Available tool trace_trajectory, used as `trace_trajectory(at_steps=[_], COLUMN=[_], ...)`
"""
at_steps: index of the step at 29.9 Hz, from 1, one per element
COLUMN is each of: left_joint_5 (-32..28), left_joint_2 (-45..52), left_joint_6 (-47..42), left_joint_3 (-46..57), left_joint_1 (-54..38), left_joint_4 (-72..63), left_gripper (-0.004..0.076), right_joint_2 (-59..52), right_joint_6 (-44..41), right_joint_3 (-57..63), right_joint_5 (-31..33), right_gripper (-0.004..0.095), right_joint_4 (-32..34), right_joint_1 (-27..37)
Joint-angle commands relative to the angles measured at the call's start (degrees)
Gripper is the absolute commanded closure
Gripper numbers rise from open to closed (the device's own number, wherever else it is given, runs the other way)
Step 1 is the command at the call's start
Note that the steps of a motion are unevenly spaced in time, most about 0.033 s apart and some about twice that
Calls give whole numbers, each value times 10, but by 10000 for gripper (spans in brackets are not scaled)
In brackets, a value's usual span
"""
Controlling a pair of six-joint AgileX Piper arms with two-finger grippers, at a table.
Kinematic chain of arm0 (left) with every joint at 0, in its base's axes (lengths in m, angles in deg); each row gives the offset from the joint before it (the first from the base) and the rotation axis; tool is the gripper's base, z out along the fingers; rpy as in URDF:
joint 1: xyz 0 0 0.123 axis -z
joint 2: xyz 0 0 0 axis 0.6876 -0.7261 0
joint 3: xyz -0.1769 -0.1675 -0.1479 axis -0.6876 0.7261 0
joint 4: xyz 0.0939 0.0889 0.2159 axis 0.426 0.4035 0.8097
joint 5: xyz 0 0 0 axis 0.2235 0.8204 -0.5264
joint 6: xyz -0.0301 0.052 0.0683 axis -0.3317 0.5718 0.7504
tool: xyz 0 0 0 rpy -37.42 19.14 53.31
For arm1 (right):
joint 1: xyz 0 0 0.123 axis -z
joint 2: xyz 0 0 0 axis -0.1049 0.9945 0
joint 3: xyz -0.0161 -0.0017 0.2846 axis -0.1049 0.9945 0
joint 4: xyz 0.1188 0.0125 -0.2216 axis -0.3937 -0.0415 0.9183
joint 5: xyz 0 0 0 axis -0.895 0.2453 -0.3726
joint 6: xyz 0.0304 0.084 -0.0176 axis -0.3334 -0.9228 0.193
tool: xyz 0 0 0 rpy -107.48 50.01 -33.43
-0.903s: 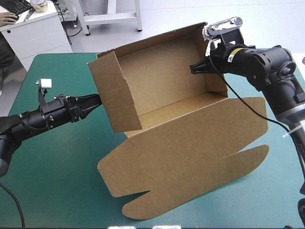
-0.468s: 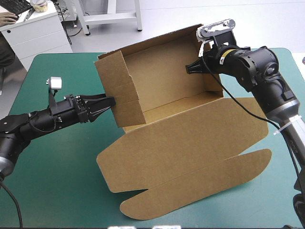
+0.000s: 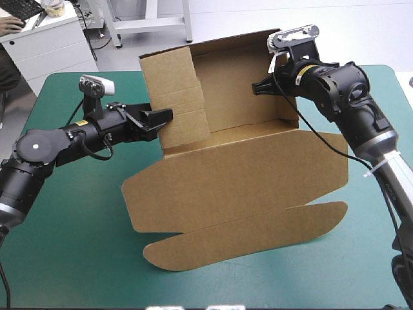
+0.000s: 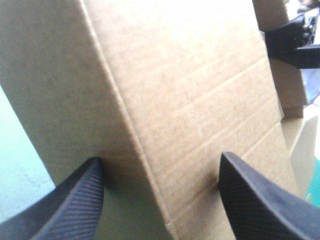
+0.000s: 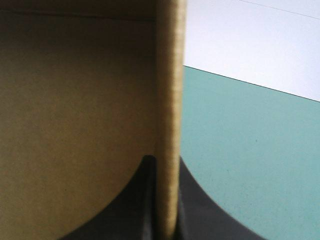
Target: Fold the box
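The brown box point(image 3: 239, 174) stands mid-table as an open tray, its walls raised and its lid lying flat toward the front edge. My left gripper point(image 3: 162, 119) is open, and its black fingers press against the outside of the box's left wall point(image 4: 190, 90), one on each side of a vertical crease. My right gripper point(image 3: 259, 88) is shut on the top edge of the right wall point(image 5: 167, 100), with the board clamped between its fingers. Its tip also shows beyond the box as my right gripper point(image 4: 292, 42) in the left wrist view.
The lid's long rounded flap point(image 3: 245, 236) reaches toward the front edge. Bare teal-green cover point(image 3: 71, 219) lies at the front left and along the right side point(image 5: 250, 150) outside the right wall.
My left arm has swung toward the far side and pushed the left wall inward and more upright. The whole box and lid have shifted slightly. The right gripper has kept its hold.
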Motion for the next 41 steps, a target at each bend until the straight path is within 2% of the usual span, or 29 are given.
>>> trace_trajectory(at_steps=[1, 4, 12, 15, 20, 27, 36, 41], left_joint_5=[-33, -21, 40, 75, 79, 91, 91, 92], left_joint_2=[-9, -42, -119, -137, -146, -147, -160, -173], left_joint_6=[-164, -289, -484, -542, -620, -647, -641, -629], left_joint_3=[-82, -137, -283, -307, -309, -309, -309, -309], left_joint_1=[42, 57, 125, 149, 160, 160, 160, 160], left_joint_4=[159, 285, 542, 612, 658, 672, 651, 641], left_gripper=[258, 259, 302, 302, 302, 365, 710, 733], right_joint_2=[-17, -14, -5, -3, -3, -3, -3, -3], right_joint_6=[-10, -16, -57, -70, -91, -113, -113, -107], right_joint_3=[-17, -17, -17, -17, -17, -17, -17, -17], right_joint_5=[-56, -58, -67, -77, -86, -102, -108, -92], right_gripper=[922, 922, 922, 922, 922, 922, 922, 923], right_joint_4=[-12, -10, 16, 14, 15, 14, 7, 5], right_joint_1=[-3, -3, -3, -3, -3, -3, -3, -3])
